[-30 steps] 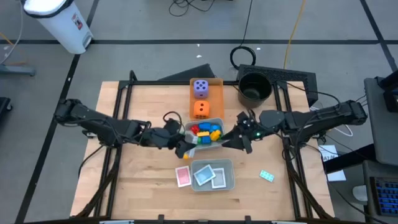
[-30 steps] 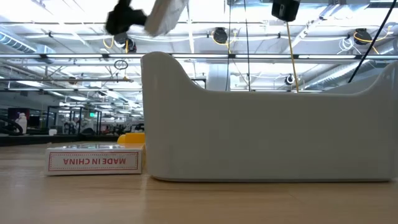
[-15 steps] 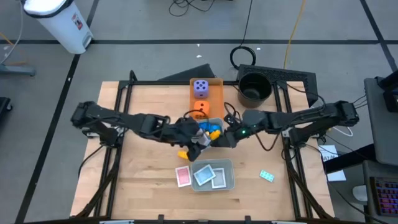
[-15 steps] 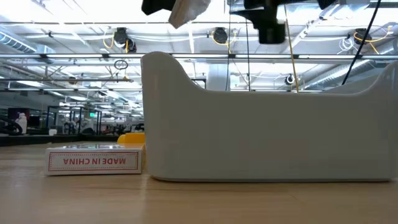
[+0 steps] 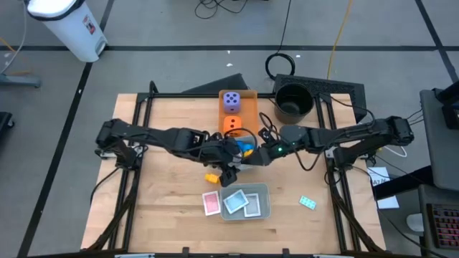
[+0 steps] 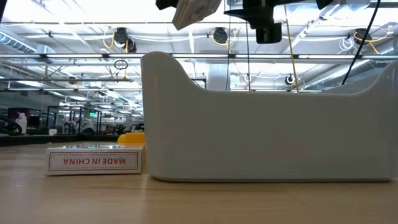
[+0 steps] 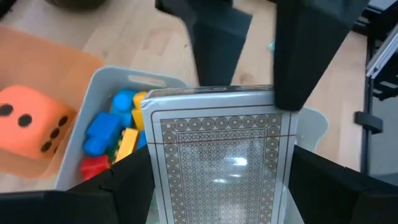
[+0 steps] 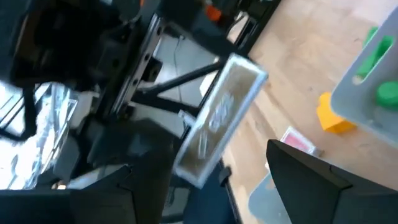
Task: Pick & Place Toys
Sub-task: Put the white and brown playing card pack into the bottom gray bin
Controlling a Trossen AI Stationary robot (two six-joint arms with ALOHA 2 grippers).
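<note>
Bright, even overhead light — right wrist view blurred, shadows soft.

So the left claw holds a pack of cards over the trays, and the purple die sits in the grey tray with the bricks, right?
Not quite. The high view shows the purple die on the flat orange tray, beside the orange die. The left gripper does hold the card pack.

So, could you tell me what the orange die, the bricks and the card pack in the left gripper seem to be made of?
Orange die: likely soft foam, matte, rounded edges.
Bricks: glossy hard plastic, bright colours.
Card pack: printed card, apparently in clear film, judging by the glare, clamped in the left gripper.
</note>
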